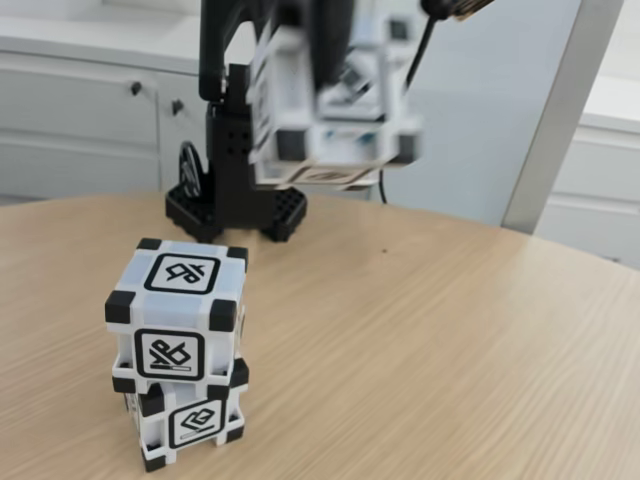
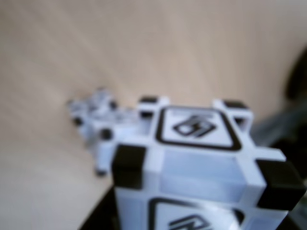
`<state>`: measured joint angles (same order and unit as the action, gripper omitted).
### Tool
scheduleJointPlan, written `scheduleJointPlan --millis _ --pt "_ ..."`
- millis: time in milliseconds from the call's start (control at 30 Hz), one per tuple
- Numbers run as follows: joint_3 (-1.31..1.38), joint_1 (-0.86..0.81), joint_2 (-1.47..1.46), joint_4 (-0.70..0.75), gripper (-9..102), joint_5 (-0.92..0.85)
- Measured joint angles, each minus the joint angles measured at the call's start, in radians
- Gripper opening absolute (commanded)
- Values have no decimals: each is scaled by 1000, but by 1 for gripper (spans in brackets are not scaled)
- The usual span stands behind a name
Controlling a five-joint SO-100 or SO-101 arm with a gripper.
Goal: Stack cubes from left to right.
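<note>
Fixed view: two cubes stacked near the left front of the wooden tabletop (image 1: 420, 320). The top cube (image 1: 178, 312) sits on the bottom cube (image 1: 188, 420), twisted a bit so the edges don't line up. Both have white faces, black corners and a black-framed glyph. A third cube (image 1: 335, 100) is up in the air, motion-blurred, well above the tabletop and to the right of the stack, in front of the black arm (image 1: 235, 120). The fingers (image 1: 330, 60) grip it from above (blurred, pads not clear). The black arm base (image 1: 235, 210) stands behind on the tabletop, with white cabinets (image 1: 90, 120) further back.

Wrist view: the held cube (image 2: 199, 158) fills the lower right, close to the lens, glyph face up. The stack (image 2: 98, 124) is a small blurry shape to its left, down on the tabletop (image 2: 144, 48).
</note>
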<state>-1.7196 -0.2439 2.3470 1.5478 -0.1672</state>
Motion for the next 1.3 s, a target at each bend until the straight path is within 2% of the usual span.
scheduleJointPlan --millis 200,700,1300 --pt "0 -49 0 75 0 35" --pt "63 -120 -169 77 0 63" --pt "74 -215 -187 75 0 95"
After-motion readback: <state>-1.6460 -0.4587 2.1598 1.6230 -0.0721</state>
